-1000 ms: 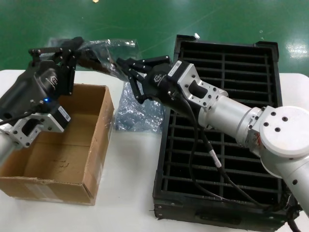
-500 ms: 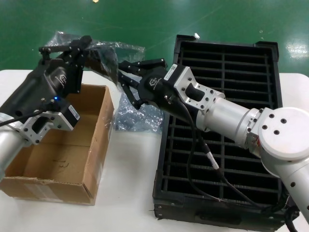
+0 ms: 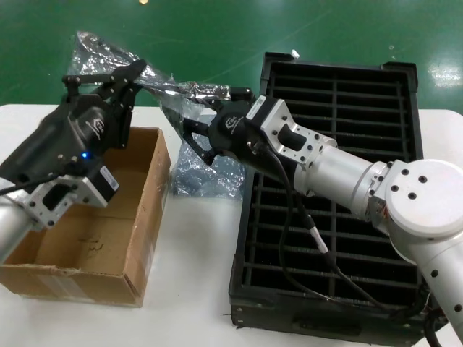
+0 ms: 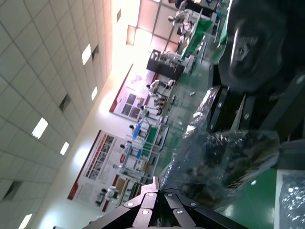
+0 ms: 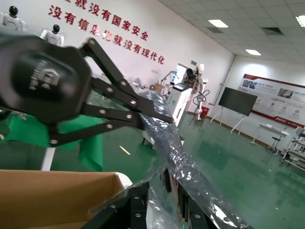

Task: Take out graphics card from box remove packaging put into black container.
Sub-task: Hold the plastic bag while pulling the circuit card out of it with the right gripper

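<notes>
While the cardboard box sits at the table's left front edge in the head view, the left gripper clenches the anti-static bag, stretched between it and the slightly open right gripper above the box's far right corner. The black slotted tray lies along the right side.

Left wrist view: crinkled bag beyond the fingers.

Right wrist view: the left gripper's fingers clamp the bag over the box.

The left gripper is raised at the far left, its fingers pinched together. The right arm stretches across toward it; the right gripper sits just beside it, fingers slightly open, though partly hidden.
</notes>
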You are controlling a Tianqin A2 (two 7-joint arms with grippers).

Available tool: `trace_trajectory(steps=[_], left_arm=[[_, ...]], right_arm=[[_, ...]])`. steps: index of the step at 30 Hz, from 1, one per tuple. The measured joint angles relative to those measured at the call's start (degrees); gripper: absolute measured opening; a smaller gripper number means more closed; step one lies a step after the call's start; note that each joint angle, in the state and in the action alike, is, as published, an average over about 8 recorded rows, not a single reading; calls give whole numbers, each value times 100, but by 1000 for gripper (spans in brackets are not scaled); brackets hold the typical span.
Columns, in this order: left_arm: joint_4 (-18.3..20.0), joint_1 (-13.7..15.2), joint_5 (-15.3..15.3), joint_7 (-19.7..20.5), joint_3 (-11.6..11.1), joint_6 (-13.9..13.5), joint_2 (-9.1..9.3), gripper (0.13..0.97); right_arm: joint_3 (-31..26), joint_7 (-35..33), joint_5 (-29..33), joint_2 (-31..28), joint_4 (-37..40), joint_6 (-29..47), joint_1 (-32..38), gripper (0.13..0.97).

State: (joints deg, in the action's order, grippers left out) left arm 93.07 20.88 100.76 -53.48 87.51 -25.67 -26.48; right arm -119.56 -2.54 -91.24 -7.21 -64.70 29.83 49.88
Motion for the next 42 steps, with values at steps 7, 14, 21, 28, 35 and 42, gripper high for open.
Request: trace_trajectory(steps=[7, 14, 21, 28, 35, 42], left_arm=[[260, -251, -55, 155, 26, 5, -146, 140], [164, -243, -87, 137, 11, 58, -180, 140], [110, -210, -57, 197, -42, 98, -203, 140], [181, -256, -24, 414, -58, 101, -277, 140], [299, -315, 11, 568, -48, 68, -317, 140], [382, -345, 49, 655, -11, 5, -323, 140]], right_arm=[[153, -111, -10, 67, 65, 26, -28, 262], [236, -60, 57, 54, -42, 3, -98, 209], [260, 56, 158, 24, -149, -3, -152, 182], [305, -14, 138, 63, -129, 60, -156, 200], [366, -209, 25, 148, -22, 174, -121, 277], [417, -340, -54, 190, 27, 256, -115, 326]])
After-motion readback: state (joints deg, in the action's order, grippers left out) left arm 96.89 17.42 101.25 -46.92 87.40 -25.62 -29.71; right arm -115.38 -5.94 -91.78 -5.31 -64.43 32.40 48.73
